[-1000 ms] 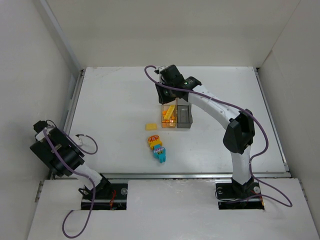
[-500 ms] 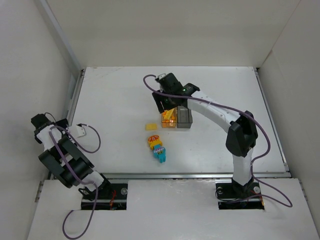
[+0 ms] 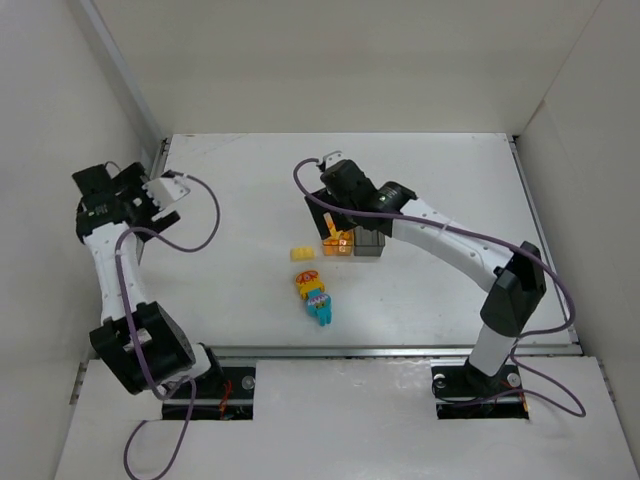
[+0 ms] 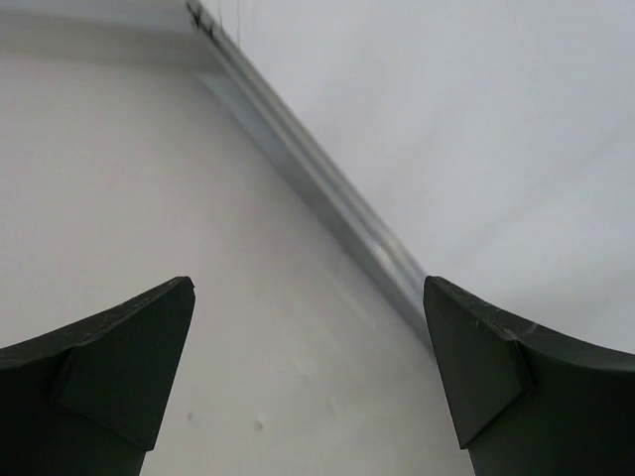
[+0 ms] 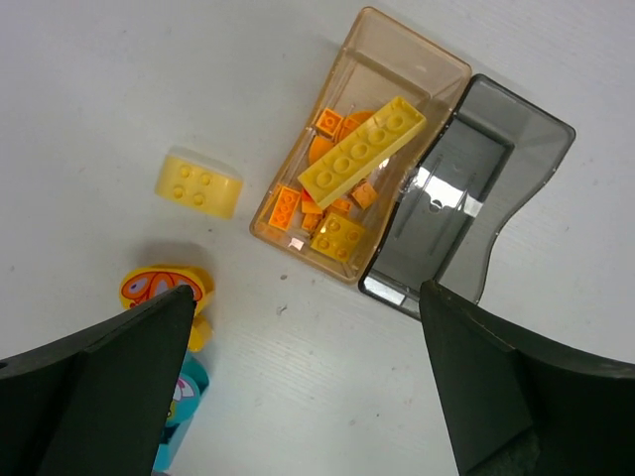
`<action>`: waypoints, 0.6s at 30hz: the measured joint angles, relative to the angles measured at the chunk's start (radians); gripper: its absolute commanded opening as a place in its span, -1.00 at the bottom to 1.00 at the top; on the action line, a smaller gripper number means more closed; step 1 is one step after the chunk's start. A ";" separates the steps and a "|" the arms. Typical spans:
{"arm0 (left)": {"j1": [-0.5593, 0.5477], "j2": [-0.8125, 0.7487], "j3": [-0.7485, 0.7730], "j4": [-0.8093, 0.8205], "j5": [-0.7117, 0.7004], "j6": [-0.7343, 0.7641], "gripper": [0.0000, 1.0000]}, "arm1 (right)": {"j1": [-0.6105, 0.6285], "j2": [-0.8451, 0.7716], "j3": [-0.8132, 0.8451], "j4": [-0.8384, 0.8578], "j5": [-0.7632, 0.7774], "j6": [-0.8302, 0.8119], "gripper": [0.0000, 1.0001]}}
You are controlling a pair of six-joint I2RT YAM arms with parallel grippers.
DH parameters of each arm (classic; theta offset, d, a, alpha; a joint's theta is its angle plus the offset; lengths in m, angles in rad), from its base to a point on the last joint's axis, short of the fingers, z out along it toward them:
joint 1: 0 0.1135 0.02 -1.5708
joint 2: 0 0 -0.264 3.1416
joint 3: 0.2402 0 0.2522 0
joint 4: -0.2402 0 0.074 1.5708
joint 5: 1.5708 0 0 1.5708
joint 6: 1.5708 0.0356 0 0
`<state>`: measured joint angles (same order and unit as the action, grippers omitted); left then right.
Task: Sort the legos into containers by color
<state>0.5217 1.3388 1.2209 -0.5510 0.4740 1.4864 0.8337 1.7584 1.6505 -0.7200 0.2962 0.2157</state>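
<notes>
left gripper [image 3: 163, 190] swung to the upper left, fingers apart, empty; right gripper [image 5: 308, 297], likewise spread, shifted down-frame toward amber box [image 5: 397, 67].

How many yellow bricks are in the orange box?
2: a long brick on top of the orange pieces, a short brick at one end of the box. Others may be buried.

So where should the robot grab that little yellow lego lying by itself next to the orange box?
Take the pale yellow brick from straight above, with the jaws closing across its two long sides. It lies flat with its studs up and sits apart from the amber box. That leaves bare table on both sides, probably enough for the jaws to slip down.
</notes>
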 measured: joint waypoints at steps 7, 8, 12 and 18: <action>-0.395 -0.060 0.013 0.174 -0.243 -0.439 1.00 | 0.051 -0.053 -0.021 -0.045 0.144 0.075 1.00; -0.445 -0.060 0.028 0.190 -0.293 -0.509 1.00 | 0.060 -0.068 -0.024 -0.059 0.168 0.090 1.00; -0.534 -0.058 0.152 0.213 -0.452 -0.848 1.00 | 0.085 -0.142 -0.034 -0.108 0.254 0.145 1.00; -0.482 -0.187 0.177 0.243 -0.467 -1.222 1.00 | 0.127 -0.294 -0.201 -0.078 0.237 0.203 0.77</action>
<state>0.0399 1.1515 1.3983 -0.3084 0.0067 0.2642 0.9607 1.4639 1.4494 -0.7979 0.5335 0.4183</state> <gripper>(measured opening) 0.997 0.965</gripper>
